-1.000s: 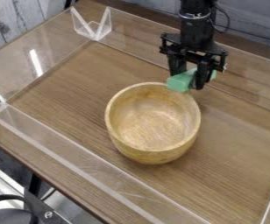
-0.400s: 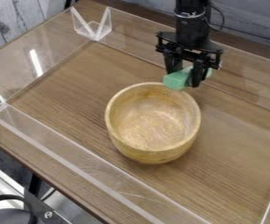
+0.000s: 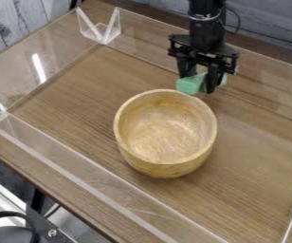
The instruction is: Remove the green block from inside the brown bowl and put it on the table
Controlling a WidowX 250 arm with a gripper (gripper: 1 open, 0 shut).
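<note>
The end effector (image 3: 199, 84) hangs over the far right part of the counter (image 3: 73, 90), pointing straight down, its two black fingers (image 3: 217, 80) pinching the block (image 3: 188, 85) between them. The green block sits low in the grip, just beyond the far rim of the bowl (image 3: 167, 133) and outside it; whether its underside touches the wood cannot be told from this angle.

The bowl stands upright near the middle of the counter, its inside bare, pale grain showing — nothing lies in it. Its far rim comes close to the fingers and block but is not seen touching them.

Clear acrylic walls (image 3: 47, 52) ring the counter. The near wall runs across the front and the left wall climbs toward the back, both catching glare. In the far left corner a folded clear bracket (image 3: 100, 27) stands on the wall edge, well apart from the arm. The black arm column rises out of the top of the view above the fingers — part of the far wall behind it is hidden.
</note>
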